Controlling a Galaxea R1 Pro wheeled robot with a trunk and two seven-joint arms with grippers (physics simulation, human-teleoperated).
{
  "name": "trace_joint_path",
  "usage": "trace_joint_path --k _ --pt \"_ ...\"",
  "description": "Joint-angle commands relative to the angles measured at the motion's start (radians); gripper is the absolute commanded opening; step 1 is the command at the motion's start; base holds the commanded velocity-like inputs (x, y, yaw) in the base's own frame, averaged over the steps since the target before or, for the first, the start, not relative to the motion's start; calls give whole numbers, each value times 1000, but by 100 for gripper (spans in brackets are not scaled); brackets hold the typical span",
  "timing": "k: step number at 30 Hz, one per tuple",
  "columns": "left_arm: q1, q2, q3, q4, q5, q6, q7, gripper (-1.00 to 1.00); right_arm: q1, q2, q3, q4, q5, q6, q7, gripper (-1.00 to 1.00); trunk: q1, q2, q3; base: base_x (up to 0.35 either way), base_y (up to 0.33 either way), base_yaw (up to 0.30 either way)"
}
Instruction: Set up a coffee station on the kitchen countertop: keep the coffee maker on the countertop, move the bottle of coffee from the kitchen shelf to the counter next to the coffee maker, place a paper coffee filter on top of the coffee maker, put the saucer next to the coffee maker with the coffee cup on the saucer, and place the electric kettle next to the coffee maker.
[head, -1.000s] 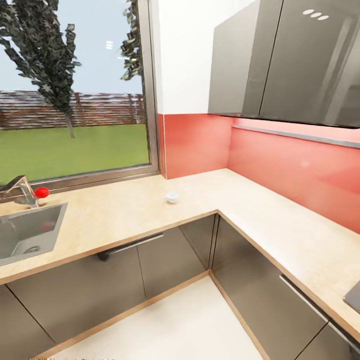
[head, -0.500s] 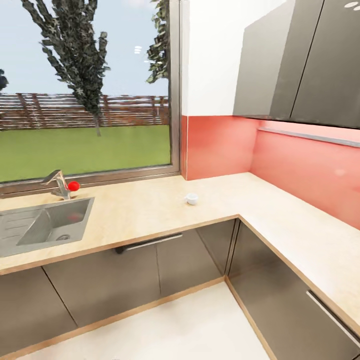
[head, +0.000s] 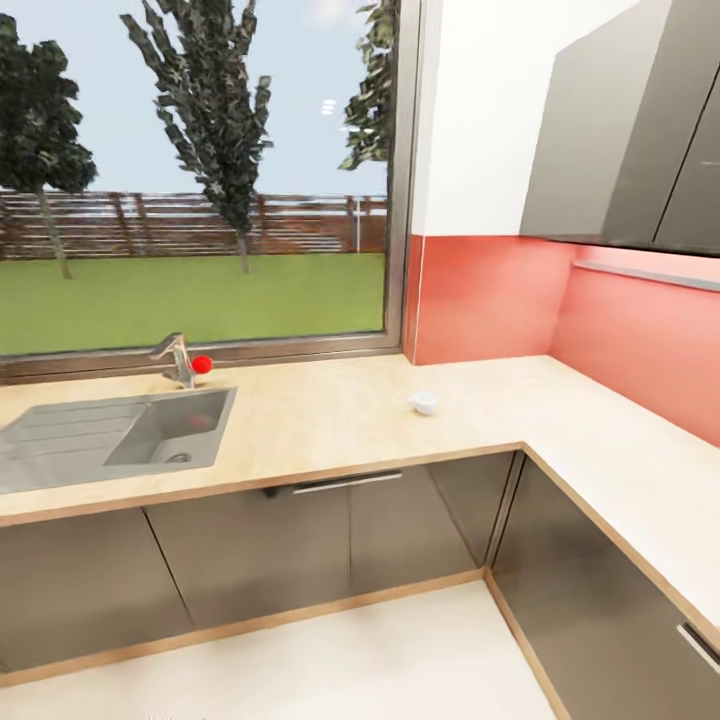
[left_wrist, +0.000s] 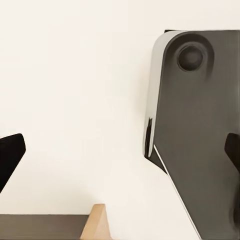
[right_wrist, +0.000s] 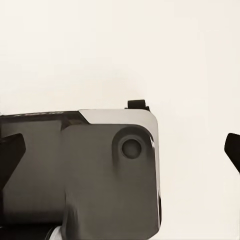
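The kitchen countertop is a light-wood L-shaped worktop with an inset grey steel sink, running under a big window and turning along the right wall. A small white coffee cup stands alone on it near the inner corner. My left gripper is open, its dark fingertips far apart over pale floor, with nothing between them. The right gripper is open too, with nothing held and fingertips spread wide.
A tap with a red knob stands behind the sink. Grey cabinet fronts run under the worktop, dark wall cabinets hang at the upper right, and a red backsplash lines the corner. A grey robot part lies under each wrist.
The whole head view has swung left, so the sink, the cup and the corner sit further right in the picture. Nothing on the counter has moved.
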Motion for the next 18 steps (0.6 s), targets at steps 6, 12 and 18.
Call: trace_joint_path --k 6,12,18 --pt "0 -1 7 -1 -10 -2 2 100 -1 0 7 1 -11 -3 4 100 1 -2 2 0 -90 277" --pt "0 -2 9 -1 -10 -2 2 100 -1 0 6 1 -13 -3 4 100 1 -2 3 0 -256 257" --pt "0 -2 9 -1 -10 -2 5 100 -1 0 8 1 -8 -3 3 100 1 -2 2 0 -273 50"
